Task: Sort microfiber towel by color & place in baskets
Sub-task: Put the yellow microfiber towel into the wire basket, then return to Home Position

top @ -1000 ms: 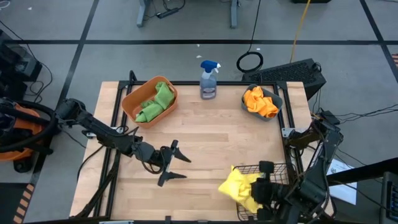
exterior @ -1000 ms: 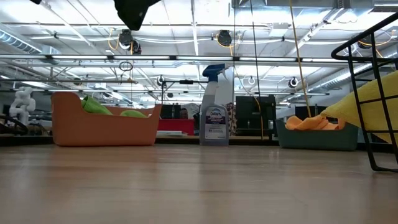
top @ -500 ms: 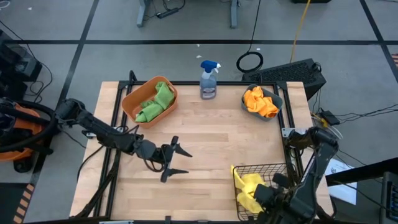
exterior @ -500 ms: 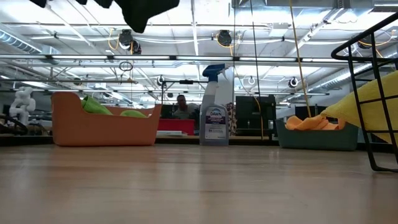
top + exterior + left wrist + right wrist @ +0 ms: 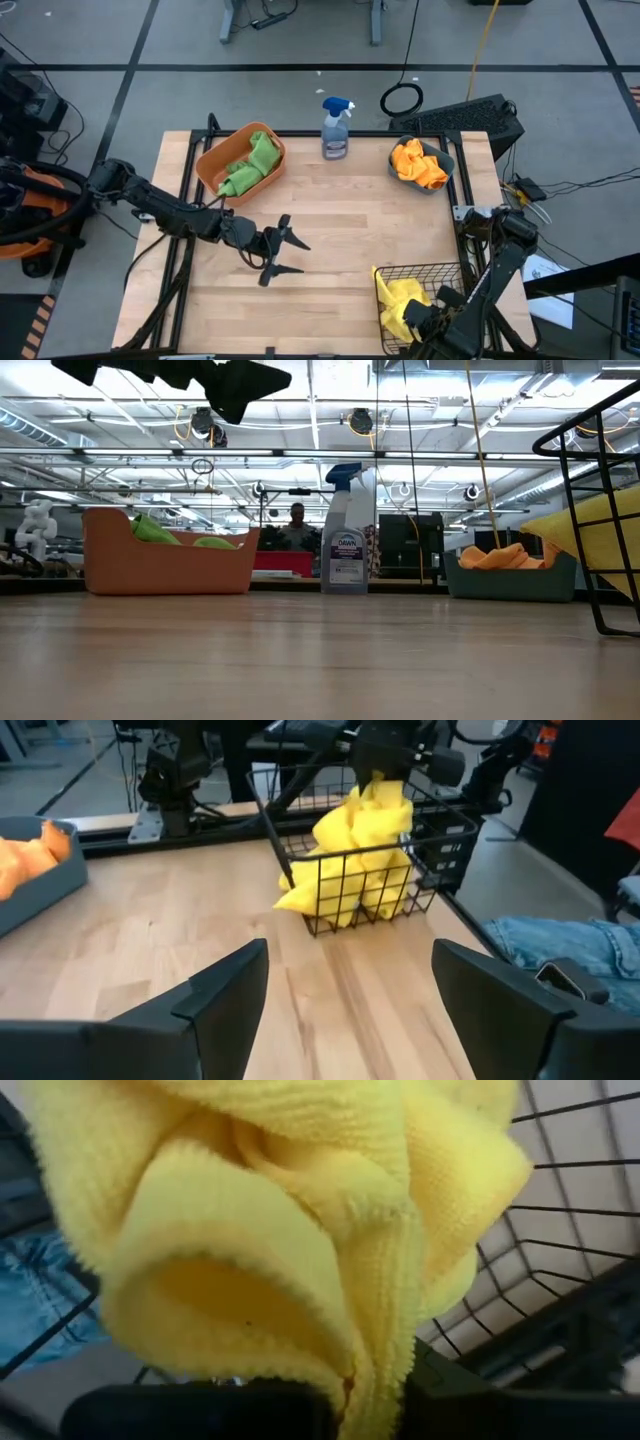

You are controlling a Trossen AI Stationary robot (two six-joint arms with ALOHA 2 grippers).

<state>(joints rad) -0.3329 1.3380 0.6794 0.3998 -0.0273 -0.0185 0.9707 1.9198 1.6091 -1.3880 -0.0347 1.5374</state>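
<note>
From where I stand the sorting looks all but finished. The green towels (image 5: 250,163) lie in the orange tub (image 5: 213,160) near the table's far left corner, and the orange towels (image 5: 418,164) fill the teal bin (image 5: 447,163) at the far right. No loose cloth shows on the bare wood. The last piece is the yellow towel (image 5: 402,303), bunched in the black wire basket (image 5: 425,271) at the near right corner. The right gripper (image 5: 425,322) reaches into that basket, its fingers pinched on a fold of the yellow cloth, so the letting-go seems the only step left. The left gripper (image 5: 281,250) hovers over the middle of the table, fingers spread wide and holding nothing. A spray bottle (image 5: 336,128) stands at the far edge between the tub and the bin.
</note>
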